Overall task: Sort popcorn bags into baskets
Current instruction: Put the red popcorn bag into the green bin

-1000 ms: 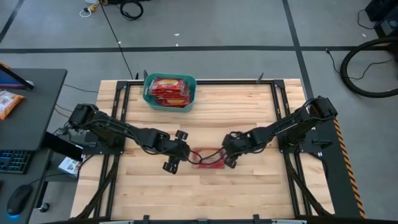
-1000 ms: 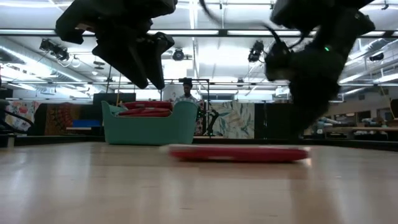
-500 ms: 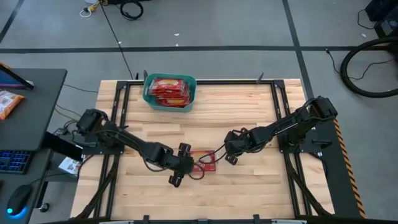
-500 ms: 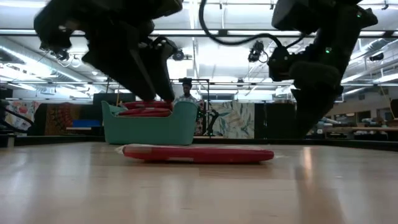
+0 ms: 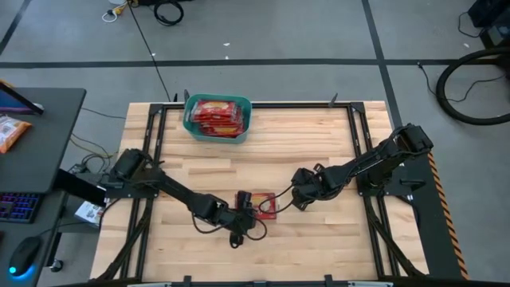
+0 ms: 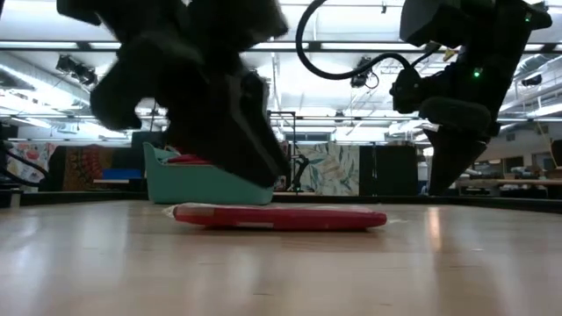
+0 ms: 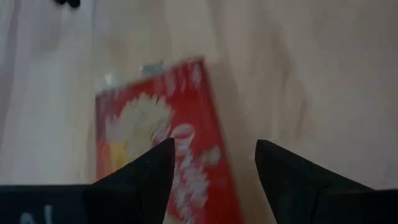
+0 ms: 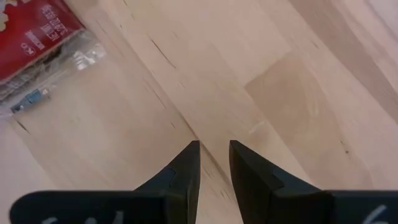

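now popcorn bag lies flat under left tool.

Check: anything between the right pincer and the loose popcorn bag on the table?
Nothing. In the high view only bare wood separates the right pincer from the popcorn bag; the right wrist view shows the same bare boards before the bag's edge.

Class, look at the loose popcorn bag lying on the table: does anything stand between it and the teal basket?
Nothing visible does. Bare wood lies between the popcorn bag and the basket; the left gripper sits at the bag, off that path.
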### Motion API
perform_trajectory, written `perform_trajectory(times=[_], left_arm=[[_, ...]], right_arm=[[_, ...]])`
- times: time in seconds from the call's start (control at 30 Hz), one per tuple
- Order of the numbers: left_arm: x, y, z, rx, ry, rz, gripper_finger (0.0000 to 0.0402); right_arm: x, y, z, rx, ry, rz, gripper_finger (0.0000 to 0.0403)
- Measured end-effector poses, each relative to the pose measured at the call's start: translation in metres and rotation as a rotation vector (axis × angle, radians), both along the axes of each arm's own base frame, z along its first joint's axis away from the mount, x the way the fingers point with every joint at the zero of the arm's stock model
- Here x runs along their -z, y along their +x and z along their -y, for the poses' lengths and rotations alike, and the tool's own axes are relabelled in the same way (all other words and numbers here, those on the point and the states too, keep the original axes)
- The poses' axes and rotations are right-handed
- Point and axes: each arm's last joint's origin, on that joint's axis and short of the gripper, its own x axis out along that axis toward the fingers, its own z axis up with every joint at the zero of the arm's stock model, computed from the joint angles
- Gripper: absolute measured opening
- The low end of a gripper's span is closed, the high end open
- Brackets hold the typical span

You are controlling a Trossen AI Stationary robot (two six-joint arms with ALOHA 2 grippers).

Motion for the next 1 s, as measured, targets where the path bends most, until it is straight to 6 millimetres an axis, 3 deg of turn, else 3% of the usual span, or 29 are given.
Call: perform_trajectory(times=[0.27,0.4,0.53,0.7,0.8,0.87,1.0], left_arm=[[0.029,0.003,0.000,0.032,0.105,-0.065,0.0227],[0.034,0.003,0.000,0.039,0.161,-0.082,0.0219],[0.033,0.000,-0.003,0.033,0.209,-0.112,0.0175],[0.030,-0.006,-0.007,0.044,0.255,-0.160,0.0079],[0.020,-0.013,-0.010,0.061,0.273,-0.206,0.0023],[0.010,-0.019,-0.012,0.067,0.276,-0.229,0.0019],[-0.033,-0.034,-0.025,0.042,0.271,-0.206,0.0021]], right_arm=[[0.000,0.000,0.000,0.005,-0.005,0.006,0.0091],[0.000,0.001,-0.001,0.001,-0.003,0.012,0.0091],[-0.001,0.002,-0.002,-0.013,-0.003,0.021,0.0091],[-0.001,0.002,-0.003,-0.021,-0.003,0.024,0.0091],[-0.001,0.002,-0.004,-0.027,-0.002,0.027,0.0091],[-0.001,0.002,-0.005,-0.030,-0.001,0.030,0.0091],[-0.002,0.002,-0.007,-0.039,-0.009,0.040,0.0091]])
